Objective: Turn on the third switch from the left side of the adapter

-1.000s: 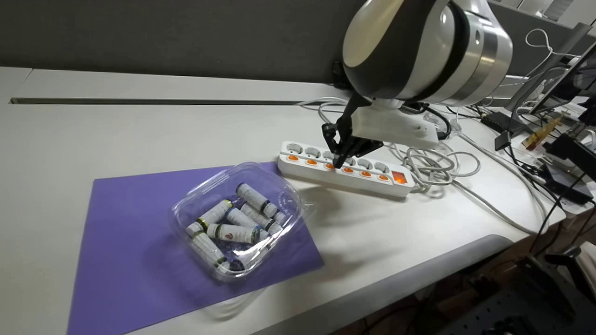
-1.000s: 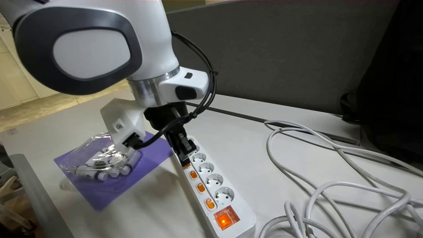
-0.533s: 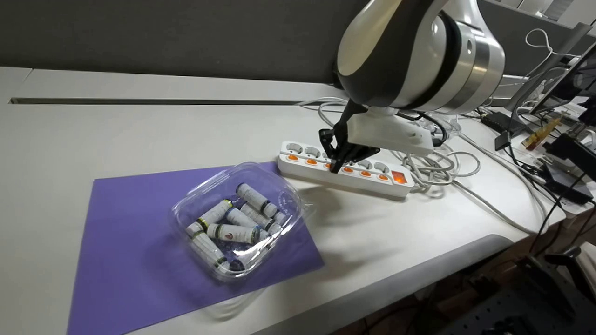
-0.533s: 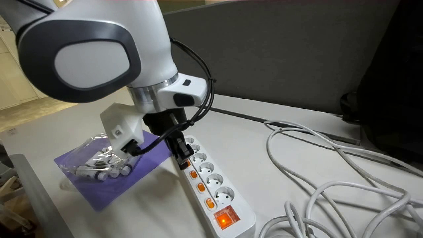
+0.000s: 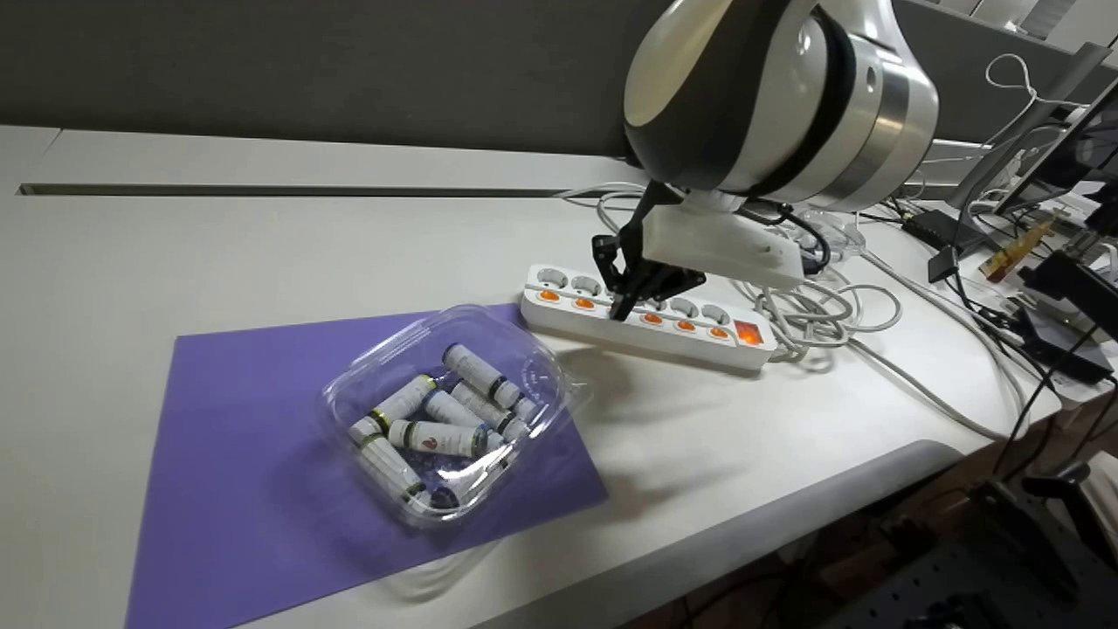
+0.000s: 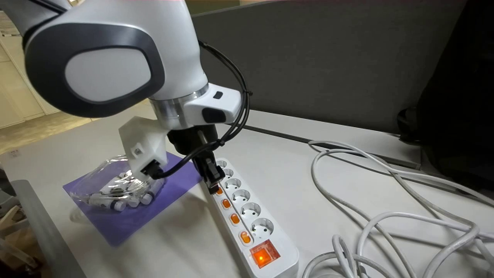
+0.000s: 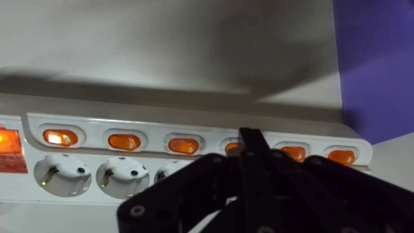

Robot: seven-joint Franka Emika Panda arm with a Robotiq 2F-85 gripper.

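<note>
My jaws were clenched on nothing, pressed together into one blunt point, as suited a pushing job. The adapter (image 5: pixel 668 339) lay beneath me, and I was at its third switch (image 7: pixel 232 146), counting from the adapter's end opposite the lit main switch (image 6: pixel 263 256); that end stood leftmost in an exterior view. My gripper (image 7: pixel 251 130) hung over the adapter's row of switches, and my fingertips (image 5: pixel 619 308) hid the third switch in an exterior view, while the wrist view showed only part of it. Whether I touched it or stood just above the adapter, I could not tell.

I judged the step in hand to be the lining-up, or the very start of the press. In the wrist view my fingertips looked off-centre, towards the adapter's second switch (image 7: pixel 294 152), so a slight shift towards the adapter's main-switch end seemed wise. After that, as I reckoned it, the job called for a short, straight push down into the adapter, firm enough to tip the switch. Too little showed to say whether it was lit, so I could not count it done.
</note>
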